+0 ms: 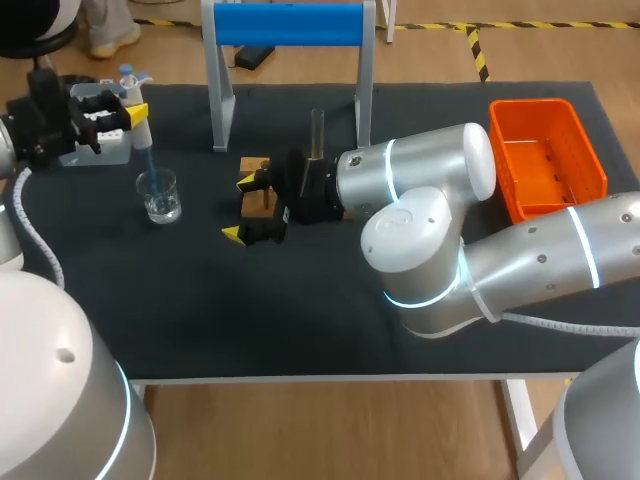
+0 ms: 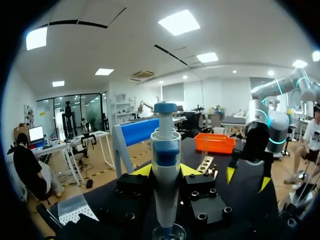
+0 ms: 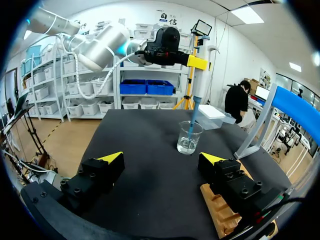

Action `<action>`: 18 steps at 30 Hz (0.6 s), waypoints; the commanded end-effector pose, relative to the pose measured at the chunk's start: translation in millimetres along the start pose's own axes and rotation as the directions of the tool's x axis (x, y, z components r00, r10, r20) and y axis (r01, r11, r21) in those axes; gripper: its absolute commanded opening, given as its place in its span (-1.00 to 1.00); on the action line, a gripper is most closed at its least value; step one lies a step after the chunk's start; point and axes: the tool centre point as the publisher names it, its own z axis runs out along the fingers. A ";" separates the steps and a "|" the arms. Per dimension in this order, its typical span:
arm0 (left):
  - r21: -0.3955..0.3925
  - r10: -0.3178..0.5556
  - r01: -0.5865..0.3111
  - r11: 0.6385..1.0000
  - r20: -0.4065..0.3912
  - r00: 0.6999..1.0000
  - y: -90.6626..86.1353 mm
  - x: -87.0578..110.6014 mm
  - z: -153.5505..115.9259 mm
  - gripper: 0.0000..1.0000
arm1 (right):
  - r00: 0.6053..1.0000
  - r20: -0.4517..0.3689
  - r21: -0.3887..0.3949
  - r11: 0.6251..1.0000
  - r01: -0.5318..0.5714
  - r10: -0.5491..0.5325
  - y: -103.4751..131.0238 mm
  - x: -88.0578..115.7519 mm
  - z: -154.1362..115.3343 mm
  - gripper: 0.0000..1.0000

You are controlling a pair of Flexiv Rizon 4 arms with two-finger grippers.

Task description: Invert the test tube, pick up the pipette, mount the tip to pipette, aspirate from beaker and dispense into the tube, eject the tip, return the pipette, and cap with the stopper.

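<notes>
1. We are working the aspirate step. The pipette (image 2: 165, 150) is standing upright over the beaker (image 1: 159, 195), and its blue tip (image 3: 192, 120) is dipping into the clear liquid inside.
2. We are gripping the pipette with the left gripper (image 2: 165, 171). Its fingers are pinching the pipette body from two sides, just below the blue collar.
3. We are holding the right gripper (image 1: 240, 208) low over the table (image 1: 300, 320), partly above the wooden rack (image 1: 258, 190). Its fingers are spread wide, and we are seeing nothing held or touched by them.
4. We are locating the test tube (image 1: 317, 130) standing upright behind the right arm (image 1: 420, 180), well apart from the beaker. Its foot is hidden, so we cannot tell what is supporting it.
5. We are not able to tell whether liquid is already drawn into the tip.
6. We are judging the next move as follows: raise the pipette straight up until the tip clears the beaker rim, carry it above the right arm to the tube, and centre the tip over the narrow mouth before dispensing.
</notes>
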 end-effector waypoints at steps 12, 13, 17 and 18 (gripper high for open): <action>0.001 0.001 -0.001 1.000 0.005 1.000 0.1 1.1 0.2 -1.00 | 1.000 -0.001 -0.002 1.000 0.000 0.000 -0.7 -0.1 0.9 1.00; 0.001 0.001 -0.001 1.000 0.005 1.000 0.1 1.1 0.2 -1.00 | 1.000 -0.001 -0.002 1.000 0.000 0.000 -0.7 -0.1 0.9 1.00; 0.001 0.001 -0.001 1.000 0.005 1.000 0.1 1.1 0.2 -1.00 | 1.000 -0.008 -0.003 1.000 -0.006 0.006 0.4 1.2 -5.6 1.00; 0.001 0.001 -0.001 1.000 0.005 1.000 0.1 1.1 0.2 -1.00 | 1.000 -0.008 -0.001 1.000 -0.004 0.004 1.6 1.4 -9.3 1.00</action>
